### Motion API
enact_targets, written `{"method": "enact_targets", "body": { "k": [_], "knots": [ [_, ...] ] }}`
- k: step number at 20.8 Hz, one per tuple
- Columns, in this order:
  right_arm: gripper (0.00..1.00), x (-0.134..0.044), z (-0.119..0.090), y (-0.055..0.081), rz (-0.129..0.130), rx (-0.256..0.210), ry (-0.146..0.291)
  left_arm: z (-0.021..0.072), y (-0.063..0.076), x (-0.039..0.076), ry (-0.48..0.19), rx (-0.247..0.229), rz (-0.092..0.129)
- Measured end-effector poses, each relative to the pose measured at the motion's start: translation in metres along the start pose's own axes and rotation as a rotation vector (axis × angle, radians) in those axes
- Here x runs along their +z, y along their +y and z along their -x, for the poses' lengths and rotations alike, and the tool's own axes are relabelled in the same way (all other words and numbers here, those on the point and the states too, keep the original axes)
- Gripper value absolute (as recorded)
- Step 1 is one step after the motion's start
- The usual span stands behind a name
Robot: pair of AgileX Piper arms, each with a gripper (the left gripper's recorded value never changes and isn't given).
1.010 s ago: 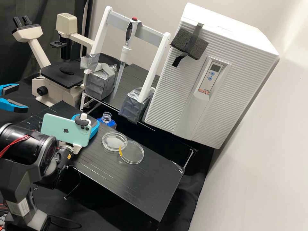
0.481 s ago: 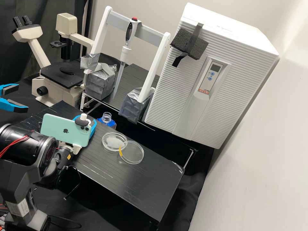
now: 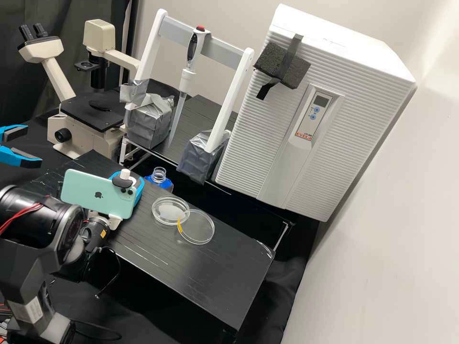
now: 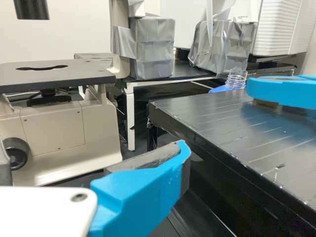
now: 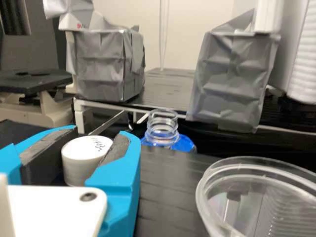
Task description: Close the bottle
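Note:
The open bottle (image 3: 159,175), clear with blue liquid, stands at the far edge of the raised black platform (image 3: 205,267). In the right wrist view its bare neck (image 5: 162,123) is a short way beyond my right gripper (image 5: 94,140). That gripper is shut on a white cap (image 5: 84,160). From above, the right gripper (image 3: 128,185) and the cap (image 3: 125,174) sit just left of the bottle, behind a mint phone. My left gripper (image 3: 14,144) is at the far left, off the platform, open and holding nothing. Its blue fingers (image 4: 143,190) are spread wide.
Two clear petri dishes (image 3: 169,210) (image 3: 197,227) lie on the platform right of the bottle. A microscope (image 3: 81,119) stands at the back left. Behind the bottle are a pipette stand (image 3: 191,57) with taped grey blocks and a large white machine (image 3: 325,110).
My right gripper with the cap has shifted only very slightly. The left arm and the bottle have not moved.

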Motion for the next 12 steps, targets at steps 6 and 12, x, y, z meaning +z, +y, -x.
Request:
{"method": "enact_targets", "body": {
  "k": [6, 12],
  "knots": [
    [0.0, -0.006, -0.004, 0.019, 0.003, 0.09, 0.028, -0.0001, 0.0, 0.0, 0.001, -0.001, -0.003],
    [0.0, -0.014, -0.031, 0.03, 0.002, 0.132, 0.059, -0.0001, 0.001, -0.002, 0.018, 0.01, 0.003]
  ]
}}
